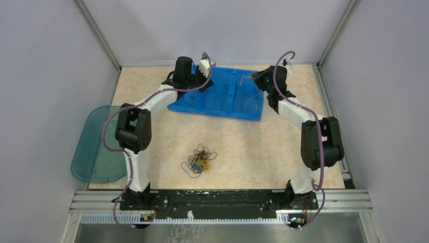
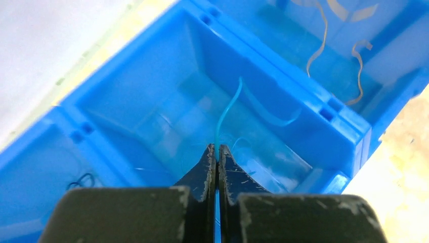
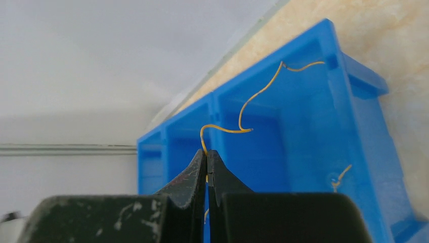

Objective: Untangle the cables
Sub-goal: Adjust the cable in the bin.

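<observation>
The left gripper is pinched shut on one thin blue wire, which rises from the fingertips toward 12 o'clock above a compartment of the blue bin. That compartment holds loose blue strands; one pale arc is clear, the rest are too faint to count. The compartment at 1 o'clock holds two curling orange strands, and the one at 8 o'clock holds one small black wire. Three compartments show in this view.

The right gripper is likewise closed, gripping one yellow wire that loops up toward 1 o'clock across another compartment. One more short yellow piece lies in that compartment at 4 o'clock.

From above, both grippers hang over the bin at the far side of the table. A single tangle of cables, black, blue and yellow-orange, lies on the table at 6 o'clock from the bin, well apart from it. One teal lid lies at 9 o'clock from the tangle.
</observation>
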You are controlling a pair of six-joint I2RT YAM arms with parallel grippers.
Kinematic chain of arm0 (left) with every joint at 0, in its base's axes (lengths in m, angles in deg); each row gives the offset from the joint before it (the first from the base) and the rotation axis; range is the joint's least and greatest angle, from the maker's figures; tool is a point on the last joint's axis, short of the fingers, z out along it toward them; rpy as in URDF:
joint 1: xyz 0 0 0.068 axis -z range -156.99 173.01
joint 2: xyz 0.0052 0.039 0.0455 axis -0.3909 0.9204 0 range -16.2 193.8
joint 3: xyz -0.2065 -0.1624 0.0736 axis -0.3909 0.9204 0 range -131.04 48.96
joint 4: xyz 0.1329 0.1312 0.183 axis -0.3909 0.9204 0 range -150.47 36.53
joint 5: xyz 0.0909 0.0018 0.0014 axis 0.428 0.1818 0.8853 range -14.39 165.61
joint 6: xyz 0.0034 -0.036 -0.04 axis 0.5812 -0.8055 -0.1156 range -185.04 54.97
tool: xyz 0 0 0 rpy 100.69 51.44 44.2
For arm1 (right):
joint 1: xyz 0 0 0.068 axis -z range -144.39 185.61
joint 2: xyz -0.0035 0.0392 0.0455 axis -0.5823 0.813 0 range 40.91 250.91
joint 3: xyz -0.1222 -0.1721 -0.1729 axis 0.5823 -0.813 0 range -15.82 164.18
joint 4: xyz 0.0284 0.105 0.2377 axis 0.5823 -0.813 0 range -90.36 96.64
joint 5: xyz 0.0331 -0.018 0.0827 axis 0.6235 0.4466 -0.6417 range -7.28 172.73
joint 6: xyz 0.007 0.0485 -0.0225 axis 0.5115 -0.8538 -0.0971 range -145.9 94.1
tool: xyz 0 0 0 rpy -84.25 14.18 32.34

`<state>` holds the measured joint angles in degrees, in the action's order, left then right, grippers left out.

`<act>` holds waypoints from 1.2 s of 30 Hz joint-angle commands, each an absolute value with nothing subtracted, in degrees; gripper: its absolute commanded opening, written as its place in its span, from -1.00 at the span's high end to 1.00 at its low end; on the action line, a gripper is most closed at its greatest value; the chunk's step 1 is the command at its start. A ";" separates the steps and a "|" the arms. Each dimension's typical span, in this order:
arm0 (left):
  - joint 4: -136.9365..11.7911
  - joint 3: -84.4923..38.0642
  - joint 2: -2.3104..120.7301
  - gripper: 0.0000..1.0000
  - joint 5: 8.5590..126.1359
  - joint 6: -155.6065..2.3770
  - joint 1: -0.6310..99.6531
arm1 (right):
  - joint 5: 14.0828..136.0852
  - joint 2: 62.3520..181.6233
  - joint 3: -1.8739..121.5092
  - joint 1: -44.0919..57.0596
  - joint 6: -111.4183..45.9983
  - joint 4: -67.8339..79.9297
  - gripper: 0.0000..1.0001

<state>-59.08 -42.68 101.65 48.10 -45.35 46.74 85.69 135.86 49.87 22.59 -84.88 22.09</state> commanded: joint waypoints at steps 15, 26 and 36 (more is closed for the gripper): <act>-58.00 -46.25 103.84 0.89 49.93 -42.72 48.12 | 88.95 144.85 58.71 18.73 -70.81 16.12 1.00; -51.51 -51.91 102.77 -0.93 51.29 -40.79 49.18 | 91.58 146.33 61.84 17.42 -62.65 10.41 0.73; -33.85 -56.82 92.85 -1.00 47.11 -43.44 46.97 | 92.37 143.05 65.46 17.00 -56.91 2.78 0.21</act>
